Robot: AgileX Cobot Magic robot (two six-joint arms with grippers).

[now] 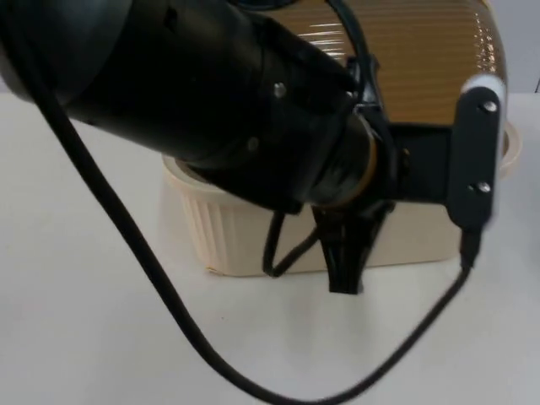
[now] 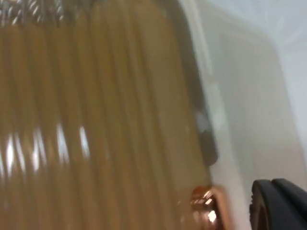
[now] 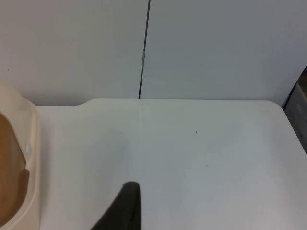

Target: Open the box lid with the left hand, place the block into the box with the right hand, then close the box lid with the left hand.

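Because the left arm (image 1: 186, 84) is right at the box (image 1: 221, 232), I think the step in hand is the lid (image 1: 413, 59) job, and the left tool (image 1: 346, 257) must do it.

To do it well, the tool should catch the lid at its front edge, near the small shiny knob (image 2: 209, 207) seen in the left wrist view. It should take hold only of the lid, not of the cream box under it. The lid looks smooth and ribbed, so it may slip, and a slow, soft swing is best. The box looks light, so a hard pull could drag it over the desk (image 1: 84, 321).

The box sits in the middle of the desk, toward the back. Its brown lid is on top. I cannot tell how far the lid is up.

The left arm reaches over the box from the left. Its tool points down at the front wall of the box, well above the desk. This tool is closed.

The right tool (image 3: 125, 206) waits above bare desk, beside the box and apart from it. It faces the grey wall (image 3: 216, 48). I cannot tell if it is open or closed.
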